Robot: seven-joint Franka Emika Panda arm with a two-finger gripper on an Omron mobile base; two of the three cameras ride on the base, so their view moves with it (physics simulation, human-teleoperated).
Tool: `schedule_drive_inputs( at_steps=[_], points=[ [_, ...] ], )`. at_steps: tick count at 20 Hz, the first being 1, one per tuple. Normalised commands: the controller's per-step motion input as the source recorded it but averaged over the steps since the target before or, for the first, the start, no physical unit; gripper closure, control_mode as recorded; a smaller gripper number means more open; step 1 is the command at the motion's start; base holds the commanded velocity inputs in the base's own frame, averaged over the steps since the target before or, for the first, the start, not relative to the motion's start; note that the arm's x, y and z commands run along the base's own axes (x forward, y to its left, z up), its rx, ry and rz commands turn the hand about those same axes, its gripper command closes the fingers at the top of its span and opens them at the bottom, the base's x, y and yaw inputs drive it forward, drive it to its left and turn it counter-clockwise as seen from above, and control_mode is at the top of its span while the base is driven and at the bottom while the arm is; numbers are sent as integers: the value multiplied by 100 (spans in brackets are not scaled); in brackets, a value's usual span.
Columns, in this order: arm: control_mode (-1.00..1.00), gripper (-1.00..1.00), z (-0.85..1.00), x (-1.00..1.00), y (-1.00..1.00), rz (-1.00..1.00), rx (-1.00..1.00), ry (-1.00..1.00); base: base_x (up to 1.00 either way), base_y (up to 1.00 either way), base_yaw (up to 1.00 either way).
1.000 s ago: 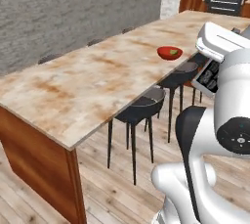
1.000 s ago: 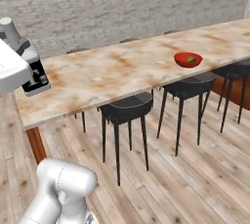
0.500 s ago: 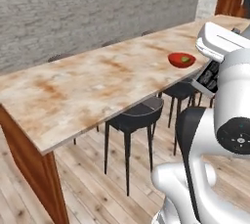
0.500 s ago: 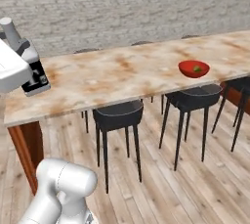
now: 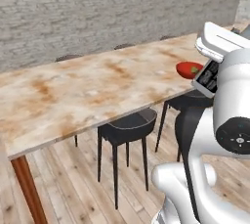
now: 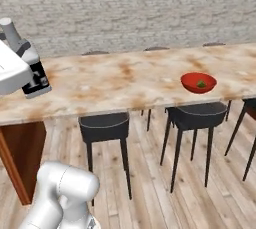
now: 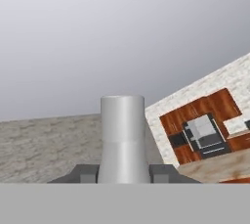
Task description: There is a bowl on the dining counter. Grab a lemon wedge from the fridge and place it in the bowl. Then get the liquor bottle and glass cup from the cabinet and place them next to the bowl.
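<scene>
- The dining counter (image 6: 125, 80) is the big thing here. It lies below and ahead of my gripper (image 7: 123, 174). I think the step now is to bring the load over to it, so I would drive the base in close first and keep it slow.
- Dark stools (image 6: 104, 128) stand under the counter edge, lower than the gripper. I would keep the base off their legs.
- The gripper is partly closed around a grey bottle (image 7: 122, 135), one finger tip on each side of it. I take it for the liquor bottle. I would keep it upright and hold the squeeze steady so it cannot slip.
- The red bowl (image 6: 198, 82) sits on the counter, well apart from the gripper, far off toward the other end. I would set the bottle down just beside it, not touching, and open the fingers only once it stands.
- A small greenish bit (image 6: 201, 84) lies in the bowl. I think it is the lemon wedge.
- The hand view shows the grip up close. The right base view shows the whole bowl and the bottle top (image 6: 8, 29). In the left base view the arm hides part of the bowl (image 5: 188, 69).
</scene>
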Motion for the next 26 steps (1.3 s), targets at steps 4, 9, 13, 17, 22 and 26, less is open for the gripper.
schedule_drive_inputs(
  at_steps=[4, 9, 13, 17, 22, 26],
  points=[
    [100, 100, 0, 0, 0, 0, 0, 0, 22, -88, 34],
    [100, 100, 0, 0, 0, 0, 0, 0, 23, -89, 33],
    [100, 100, 0, 0, 0, 0, 0, 0, 23, -89, 33],
    [100, 100, 0, 0, 0, 0, 0, 0, 28, -89, 32],
    [100, 100, 0, 0, 0, 0, 0, 0, 45, -89, 30],
    [100, 100, 0, 0, 0, 0, 0, 0, 49, -90, 29]
  ],
)
